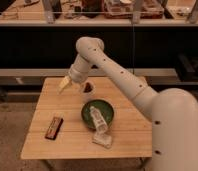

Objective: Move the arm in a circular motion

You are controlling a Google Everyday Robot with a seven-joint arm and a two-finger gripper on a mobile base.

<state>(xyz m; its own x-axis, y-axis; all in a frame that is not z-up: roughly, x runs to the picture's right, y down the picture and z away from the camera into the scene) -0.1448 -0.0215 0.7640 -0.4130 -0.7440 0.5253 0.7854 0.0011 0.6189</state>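
The cream-white arm (127, 80) fills the right side of the camera view, its thick segments rising from the lower right to a bulbous joint (89, 48) above the table's back. From that joint it bends down to the small pale gripper (64, 84), which hangs over the back left part of the wooden table (67, 140), just left of a small white cup (88, 88).
A green bowl (97, 112) sits mid-table with a clear plastic bottle (99, 125) lying across its rim. A dark snack bar (54, 128) lies near the table's left front. Dark shelving with a cluttered counter runs behind the table.
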